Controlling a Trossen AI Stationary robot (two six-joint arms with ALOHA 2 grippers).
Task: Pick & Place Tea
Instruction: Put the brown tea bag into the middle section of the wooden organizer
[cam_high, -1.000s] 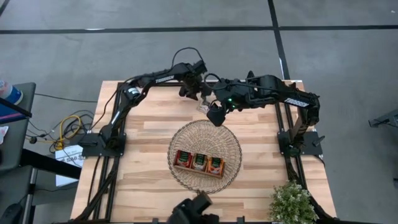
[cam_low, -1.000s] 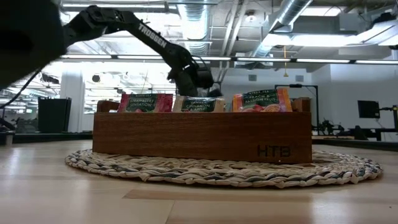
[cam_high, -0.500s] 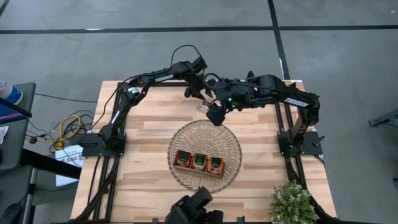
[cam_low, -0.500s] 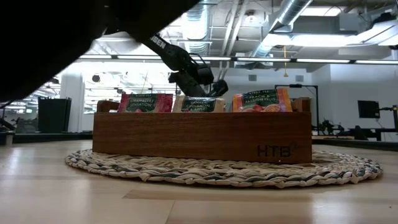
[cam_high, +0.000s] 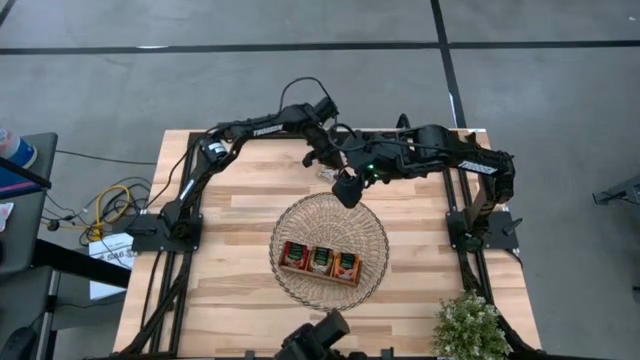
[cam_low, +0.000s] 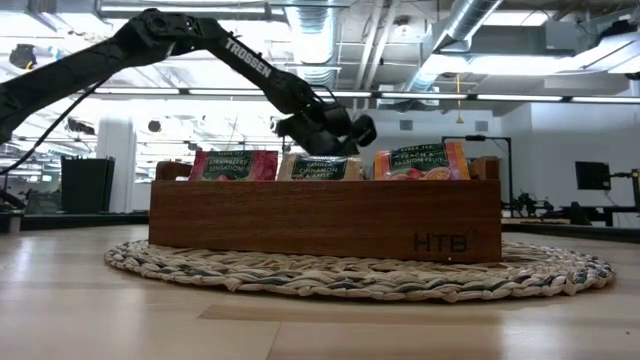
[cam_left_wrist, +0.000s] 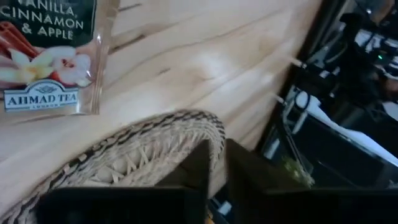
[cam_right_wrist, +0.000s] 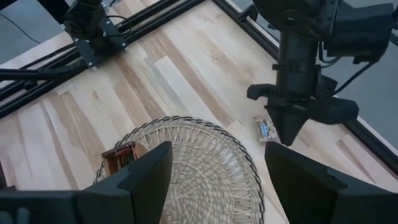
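Pale wooden tabletop under open office ceiling ducts: my left gripper (cam_left_wrist: 216, 149) hangs near the far rim of the round wicker mat (cam_left_wrist: 155, 134). Its two fingers are drawn almost together, with only a slit between them and nothing in it. The loose tea sachet (cam_left_wrist: 46, 56), labelled vanilla, cinnamon and apple, lies flat on the bare wood just off the mat and well below and to one side of my fingertips, not between them. My right gripper (cam_right_wrist: 217, 149) waits close by over the mat's far edge, fingers spread wide and empty. Three more sachets (cam_low: 318, 167) stand upright in the brown wooden tray (cam_low: 325, 220) at the mat's centre.

As I judge it, the pick is not made: the pinch has nothing in it. To do it well I should spread the fingers again and line them across the sachet's short span. Then I should press one tip to the wood at its edge, so that the thin packet tips up into the grip and does not skate away. My arms are crowded here, so the lift should go straight up before swinging towards the tray.
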